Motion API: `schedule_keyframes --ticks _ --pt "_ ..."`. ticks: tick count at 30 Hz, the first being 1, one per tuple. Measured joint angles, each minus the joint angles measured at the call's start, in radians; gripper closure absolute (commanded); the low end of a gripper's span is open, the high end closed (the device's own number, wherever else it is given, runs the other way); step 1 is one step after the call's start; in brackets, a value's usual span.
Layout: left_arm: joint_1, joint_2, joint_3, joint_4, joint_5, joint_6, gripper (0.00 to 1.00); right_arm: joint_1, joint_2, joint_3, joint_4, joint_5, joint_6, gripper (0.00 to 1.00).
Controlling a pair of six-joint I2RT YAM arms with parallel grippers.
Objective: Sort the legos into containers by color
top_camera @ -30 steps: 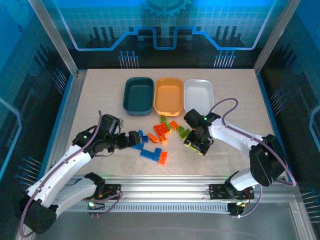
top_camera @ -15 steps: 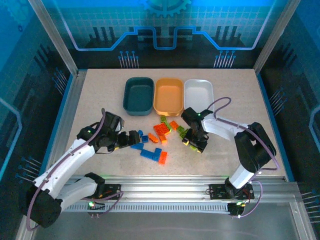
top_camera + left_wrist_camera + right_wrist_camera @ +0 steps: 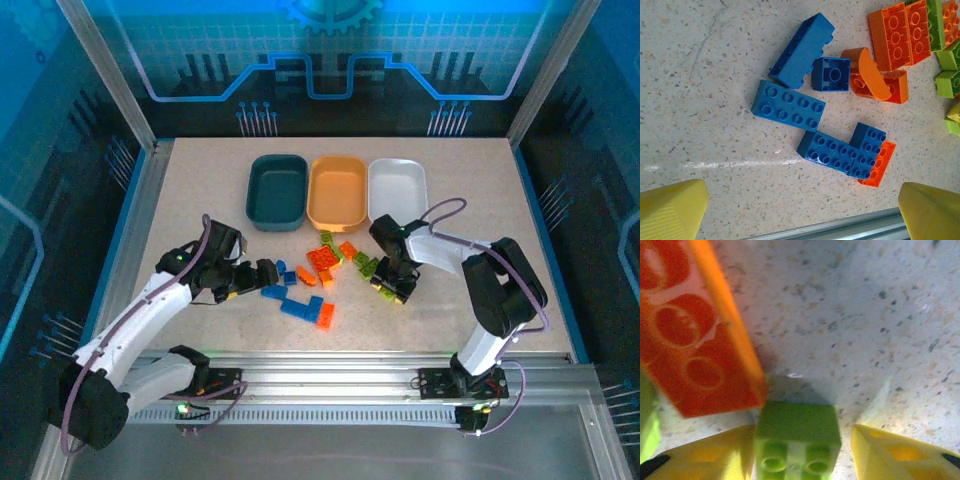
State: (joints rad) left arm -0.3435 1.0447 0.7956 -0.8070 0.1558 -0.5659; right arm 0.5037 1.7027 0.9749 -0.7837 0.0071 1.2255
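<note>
Lot: legos [image 3: 322, 258], loose on the speckled table [image 3: 200, 200], between both arms and short of the tubs.
- Nearest, the left gripper [image 3: 262, 276]: jaws at full spread, empty, above the blue bricks [image 3: 788, 105].
- Next, the right gripper [image 3: 398, 290]: jaws part-open astride a lime green brick [image 3: 797, 435], one pad touching, the other just clear; not clamped. An orange brick [image 3: 695, 340] lies just beside it.
- Handling, judged: light, rigid, slick plastic; pinch the flat side walls, not the studs.
- Far row: dark teal tub [image 3: 277, 192], orange tub [image 3: 336, 192], white tub [image 3: 397, 188], apparently empty.
</note>
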Motion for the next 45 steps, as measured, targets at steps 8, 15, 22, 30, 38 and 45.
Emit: schedule_keyframes --ticks 8,15,22,30,38,45 --pt "0.001 0.003 0.000 0.005 0.008 -0.004 0.01 -0.003 -0.034 -0.042 0.026 -0.006 -0.016 0.66" --pt "0.001 0.002 0.000 0.016 0.011 -0.011 0.01 -0.003 -0.075 -0.066 0.012 -0.006 -0.034 0.70" --pt "0.001 -0.009 0.000 0.019 0.016 -0.012 0.01 -0.006 -0.247 0.010 -0.127 0.016 -0.076 0.70" --pt "0.001 -0.014 -0.008 0.037 0.034 -0.024 0.01 -0.162 -0.137 0.449 -0.197 -0.023 -0.257 0.71" --pt "0.002 -0.012 -0.008 0.052 0.055 -0.038 0.01 -0.261 0.233 0.769 -0.249 -0.053 -0.404 0.71" --pt "0.011 0.028 -0.004 0.010 0.055 -0.034 0.01 -0.279 0.483 0.955 -0.283 -0.053 -0.475 0.70"
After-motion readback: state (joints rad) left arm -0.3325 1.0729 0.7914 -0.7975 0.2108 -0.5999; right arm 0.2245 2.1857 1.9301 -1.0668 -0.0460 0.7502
